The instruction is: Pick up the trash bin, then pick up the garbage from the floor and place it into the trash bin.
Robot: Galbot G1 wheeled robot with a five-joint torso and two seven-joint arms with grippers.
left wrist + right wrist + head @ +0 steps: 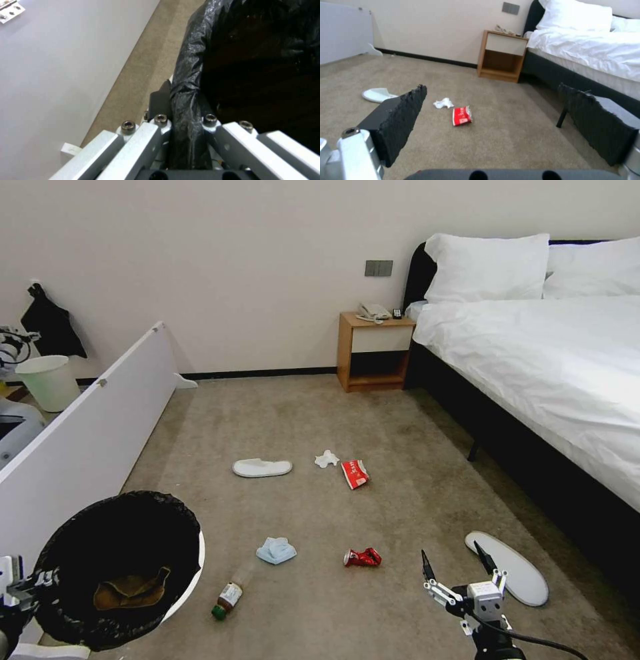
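Trash bin [120, 570], the round white plastic one with the black bag folded over its rim, sits at the lower left of the head view, tilted so you look straight into it. Left hand [185, 117] is clamped on the rim, bag pinched between its fingers. A crumpled brown paper [132, 588] already lies inside on the black liner.

Right hand [458, 565] hangs low over the beige carpet [400, 513] with its black fingers spread wide and nothing between them. Just beside it on the bed side lies a flat white slipper [510, 567], sole up.

Rest of the garbage is scattered over the carpet:
- crushed red can [362, 558], near the right hand, toward the bin
- light-blue cloth [276, 551], between the can and the bin
- brown bottle with a green cap [228, 599] on its side, close to the bin's rim
- second white slipper [262, 468], farther out
- white tissue [326, 459] and red-and-white packet [355, 474] just beside each other, well ahead of the right hand

Bed with white sheets [533, 353] runs along the right, wooden nightstand [373, 352] against the far wall, and a white panel [87, 440] stands along the left next to the bin.
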